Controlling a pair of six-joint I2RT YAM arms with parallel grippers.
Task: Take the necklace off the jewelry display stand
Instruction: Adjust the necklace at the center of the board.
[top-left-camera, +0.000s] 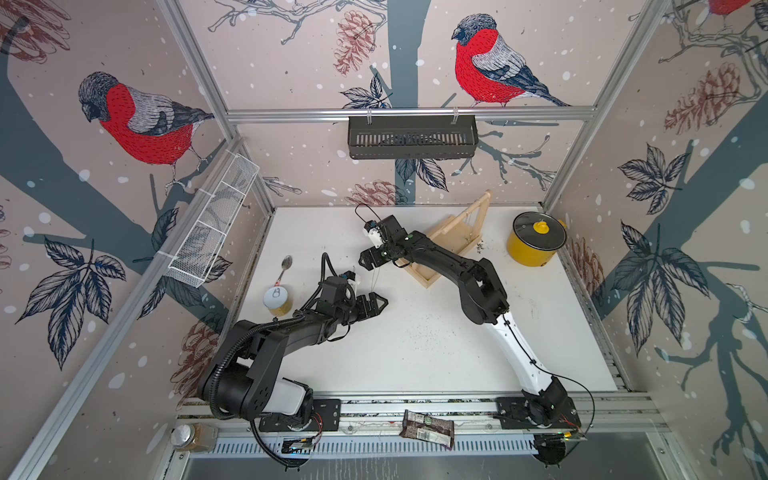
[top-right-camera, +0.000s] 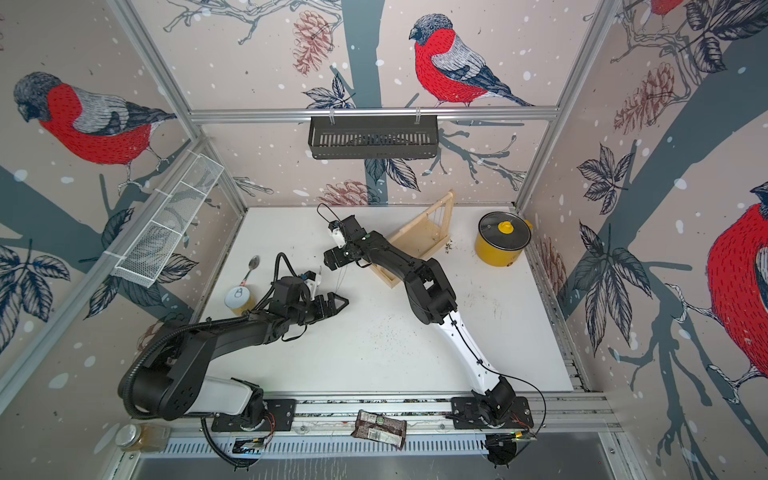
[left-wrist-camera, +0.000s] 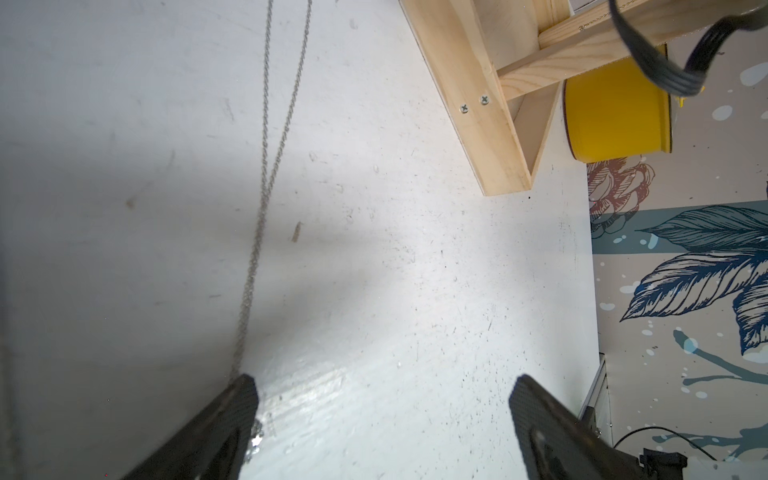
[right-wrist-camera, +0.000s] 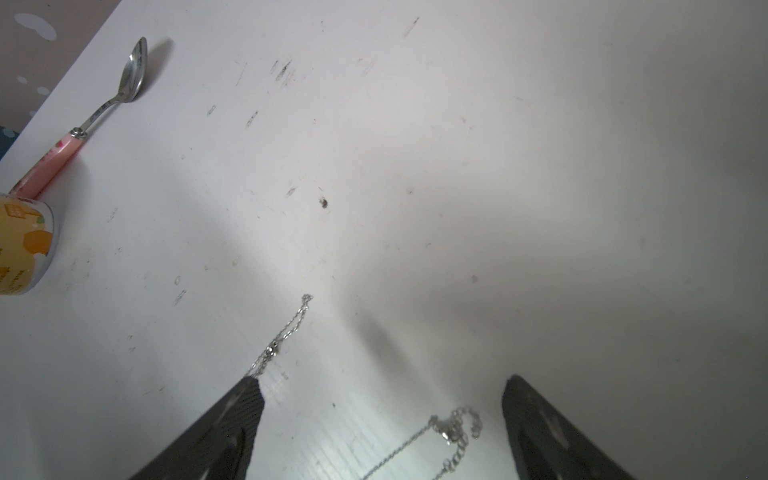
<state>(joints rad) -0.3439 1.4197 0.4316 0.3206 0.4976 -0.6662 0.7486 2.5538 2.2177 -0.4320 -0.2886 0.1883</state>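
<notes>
SNAG RISK: The silver necklace (right-wrist-camera: 286, 332) lies clear of the wooden jewelry display stand (left-wrist-camera: 486, 137). It is on the worktop beneath the right claw (right-wrist-camera: 380, 386), whose jaws stand wide apart and grip nothing — the clasp end shows between them. Should this arm pull away, the chain lying loose under it could be dragged along. It could also tangle on the left claw (left-wrist-camera: 382, 386), likewise spread wide and empty, where the strand meets one finger (left-wrist-camera: 241, 395). The right arm stretches out over the stand's base, its claw raised above the white worktop (top-left-camera: 415, 345) and tipped downward, with the stand just behind it. The left arm is bent at the elbow — its claw sits low and near the right one, aimed toward the stand.
</notes>
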